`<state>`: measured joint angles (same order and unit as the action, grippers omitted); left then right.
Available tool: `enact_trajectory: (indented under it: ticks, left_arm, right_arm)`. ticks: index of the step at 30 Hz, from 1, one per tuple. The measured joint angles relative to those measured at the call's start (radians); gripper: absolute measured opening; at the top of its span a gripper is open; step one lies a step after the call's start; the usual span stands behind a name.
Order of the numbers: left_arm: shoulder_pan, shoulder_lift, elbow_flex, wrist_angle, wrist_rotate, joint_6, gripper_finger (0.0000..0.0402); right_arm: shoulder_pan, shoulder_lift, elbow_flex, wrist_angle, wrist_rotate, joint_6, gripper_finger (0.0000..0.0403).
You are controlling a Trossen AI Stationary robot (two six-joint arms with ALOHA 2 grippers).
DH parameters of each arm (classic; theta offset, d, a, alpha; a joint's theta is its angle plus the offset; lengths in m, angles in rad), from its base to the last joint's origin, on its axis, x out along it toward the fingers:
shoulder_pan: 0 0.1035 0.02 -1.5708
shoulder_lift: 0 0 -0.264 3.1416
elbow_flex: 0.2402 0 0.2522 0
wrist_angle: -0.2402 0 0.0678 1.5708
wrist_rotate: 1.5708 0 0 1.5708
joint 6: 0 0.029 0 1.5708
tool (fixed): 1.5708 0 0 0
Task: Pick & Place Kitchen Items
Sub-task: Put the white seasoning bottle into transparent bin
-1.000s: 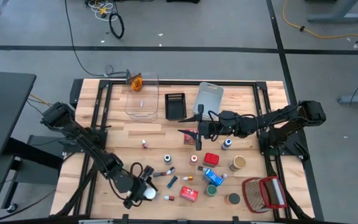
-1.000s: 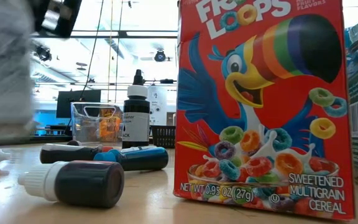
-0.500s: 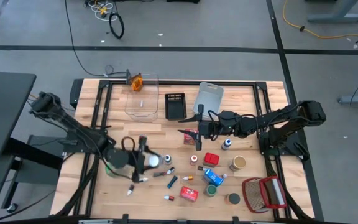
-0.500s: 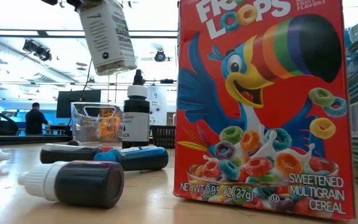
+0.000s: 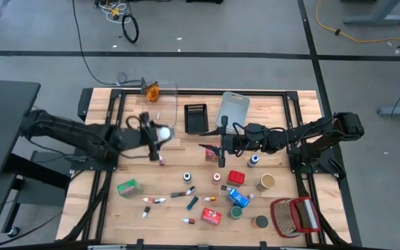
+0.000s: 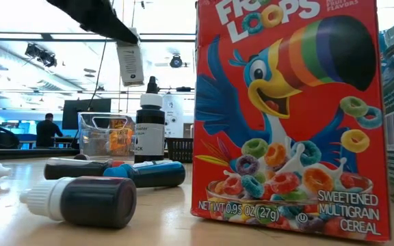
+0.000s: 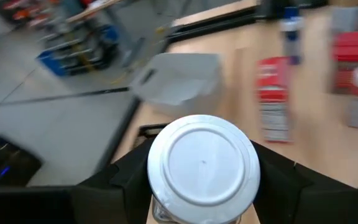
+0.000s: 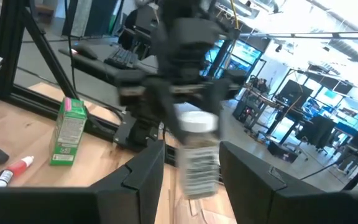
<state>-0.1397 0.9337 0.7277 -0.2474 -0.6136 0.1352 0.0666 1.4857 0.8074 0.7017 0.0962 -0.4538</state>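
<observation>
My left gripper (image 5: 157, 135) is shut on a small jar (image 5: 162, 131) with a white lid and a paper label. It holds the jar in the air over the table's left middle, just near of the clear bin (image 5: 160, 110). The low view shows the jar (image 6: 130, 63) hanging under the dark gripper (image 6: 101, 19), and the right wrist view shows it (image 8: 197, 155) too. My right gripper (image 5: 218, 149) waits open at the table's middle, beside a red box (image 5: 210, 152). Nothing shows between its fingers (image 8: 145, 174). My left gripper pinches the jar's upper part, at the white lid (image 7: 160, 168), between its two fingers (image 7: 126, 180), one on either side. The fingers come from the table's left, slanting a little down. The jar hangs lifted clear, lid up and slightly tilted.
A black bin (image 5: 196, 118) and a grey-blue bin (image 5: 232, 107) stand at the far middle. A red-and-white wire basket (image 5: 294, 217) is near right. A green box (image 5: 127, 187), tubes (image 5: 151, 201), a cereal box (image 6: 286, 116) and several jars and bottles lie over the near half.
My left gripper has carried the jar from the table's near edge up and toward the far edge, to beside the clear bin, and it has turned from pointing steeply down to nearly level. The green box it hid now shows on the table.
</observation>
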Motion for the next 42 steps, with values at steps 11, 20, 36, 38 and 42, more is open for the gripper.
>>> enact_trajectory:
  ticks: [11, 20, 36, 38, 42]
  left_arm:
    - [0.442, 0.052, 0.0, 0.093, 0.162, -0.088, 0.0217]
    - [0.684, 0.278, 0.0, 0.194, 0.211, -0.197, 0.0234]
    - [0.813, 0.695, 0.0, 0.562, 0.106, -0.322, 0.025]
    - [0.816, 0.705, 0.0, 0.561, 0.08, -0.316, 0.0254]
    - [0.818, 0.702, 0.001, 0.565, 0.063, -0.313, 0.0252]
  right_arm:
    - [0.0, 0.0, 0.0, 0.002, -0.007, 0.0, 0.0165]
    - [0.0, 0.0, 0.0, 0.004, -0.011, 0.0, 0.0165]
    - [0.0, 0.0, 0.0, 0.002, -0.01, -0.016, 0.0165]
    - [0.0, 0.0, 0.0, 0.002, -0.009, -0.032, 0.0165]
    - [0.0, 0.0, 0.0, 0.004, -0.008, -0.047, 0.0165]
